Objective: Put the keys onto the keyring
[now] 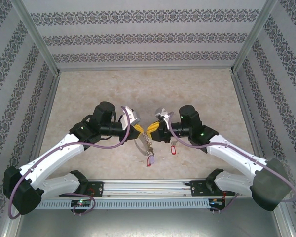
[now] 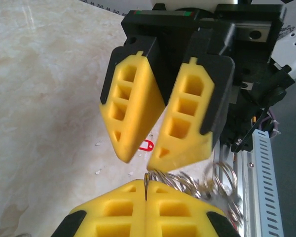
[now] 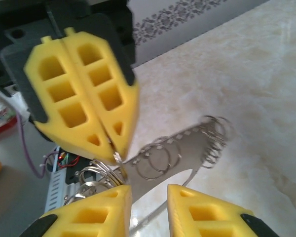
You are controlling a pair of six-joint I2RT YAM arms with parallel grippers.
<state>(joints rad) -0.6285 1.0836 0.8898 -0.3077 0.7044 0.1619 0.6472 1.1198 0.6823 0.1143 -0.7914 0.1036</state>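
The left fingers [image 2: 113, 210] are pressed flat together, pinching the thin silver wire of the keyring [image 1: 147, 143] at their tips. The right fingers [image 3: 101, 215] face them almost tip to tip and stand partly apart; nothing seems to sit in the gap, though the view there is cramped. From the pinch the keyring hangs toward the surface [image 1: 138, 89], a bunch of small silver split rings [image 3: 160, 157] and keys fanning out beside the yellow pads, with a red tag [image 1: 150, 160] at its lowest end. The ring is held above the middle of the surface, closer to the near edge. The loose key with its red tag [image 1: 173, 148] lies flat just right of the ring, under the right arm's wrist. Any lettering on the tags is too small to read.
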